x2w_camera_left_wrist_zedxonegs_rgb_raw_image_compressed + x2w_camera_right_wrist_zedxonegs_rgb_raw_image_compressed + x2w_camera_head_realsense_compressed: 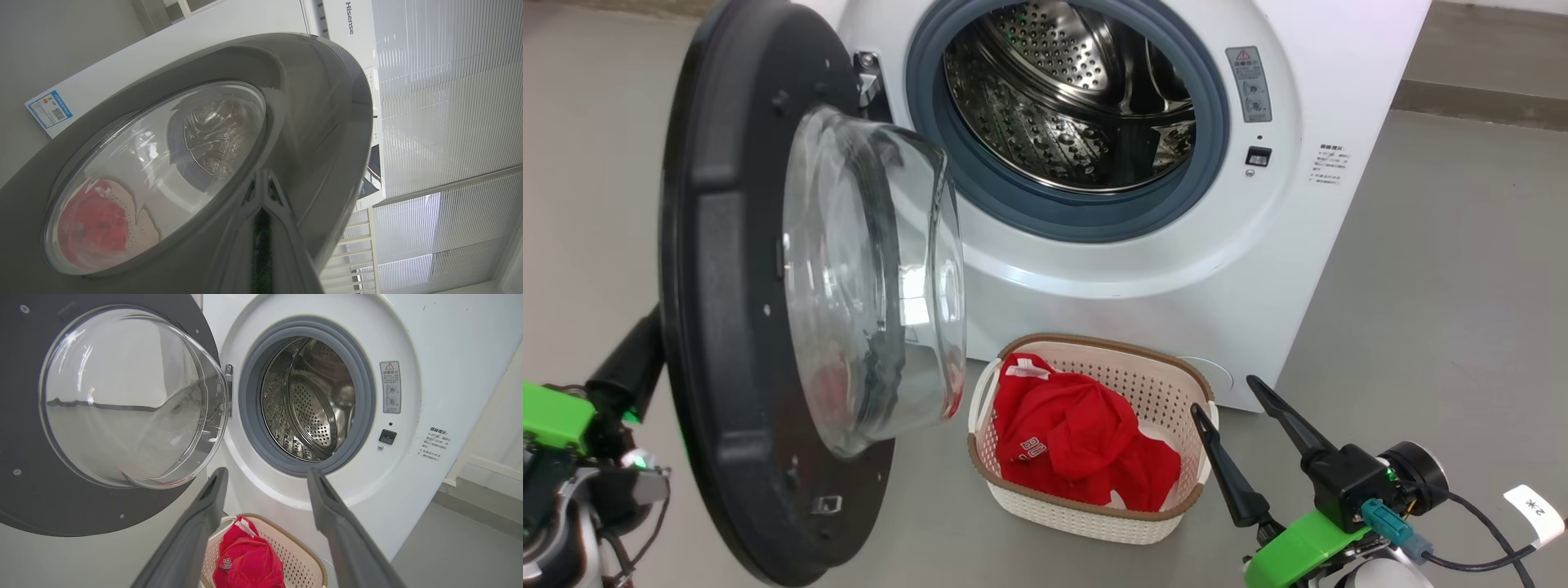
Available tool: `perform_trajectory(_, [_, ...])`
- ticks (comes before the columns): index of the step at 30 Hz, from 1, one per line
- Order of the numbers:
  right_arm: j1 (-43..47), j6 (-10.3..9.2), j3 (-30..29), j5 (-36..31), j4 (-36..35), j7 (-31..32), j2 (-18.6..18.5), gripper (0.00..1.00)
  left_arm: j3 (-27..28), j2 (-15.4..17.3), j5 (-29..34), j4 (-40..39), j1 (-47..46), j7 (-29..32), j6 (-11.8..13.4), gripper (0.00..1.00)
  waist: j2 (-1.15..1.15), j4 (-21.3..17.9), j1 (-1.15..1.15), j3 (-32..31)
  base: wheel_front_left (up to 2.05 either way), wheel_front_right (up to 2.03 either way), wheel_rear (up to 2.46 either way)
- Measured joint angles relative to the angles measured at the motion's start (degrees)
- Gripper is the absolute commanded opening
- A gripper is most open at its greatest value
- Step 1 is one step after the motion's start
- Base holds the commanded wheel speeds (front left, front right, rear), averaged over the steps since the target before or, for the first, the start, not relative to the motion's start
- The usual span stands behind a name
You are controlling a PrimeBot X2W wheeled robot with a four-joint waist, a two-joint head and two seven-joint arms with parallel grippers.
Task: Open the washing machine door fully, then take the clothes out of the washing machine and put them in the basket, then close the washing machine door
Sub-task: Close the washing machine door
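The washing machine [1143,269] stands with its steel drum [1078,90] showing no clothes. The washing machine door [727,286] is swung out to the left, its glass bowl [874,278] facing the drum. The red clothes [1078,441] lie in the basket [1127,351] on the floor below the opening. My right gripper [1227,396] is open beside the basket's right end, holding nothing. In the right wrist view this gripper [267,475] points at the machine front, above the basket [286,535] and clothes [245,559]. My left gripper [263,208] is shut, tips against the door's glossy outer rim [318,122].
Grey floor [1462,327] surrounds the machine, with a low ledge [1478,90] at the back right. A cable and white tag [1535,510] hang by my right wrist. Window blinds [441,102] rise behind the machine in the left wrist view.
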Motion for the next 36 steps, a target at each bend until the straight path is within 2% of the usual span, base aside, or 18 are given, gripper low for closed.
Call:
perform_trajectory(12, [-0.03,0.0,0.15,0.32,0.02,0.0,0.03,1.0,-5.04,-0.4,-3.15,-1.05,1.71,-1.67,1.25,0.0,0.0,-0.94,0.0,-0.08,0.0,0.0,0.0])
perform_trajectory(25, [-1.22,0.0,0.42,0.57,0.03,0.0,0.04,1.0,-11.89,-0.38,-9.51,-0.88,2.64,-6.66,1.23,0.0,0.0,-3.17,0.0,0.38,0.0,0.0,0.0])
perform_trajectory(36, [-1.21,0.0,0.38,0.85,0.04,0.0,0.04,1.0,-14.47,-0.4,-11.11,-0.79,3.24,-8.79,1.15,0.0,0.0,-4.35,0.0,0.85,0.0,0.0,0.0])
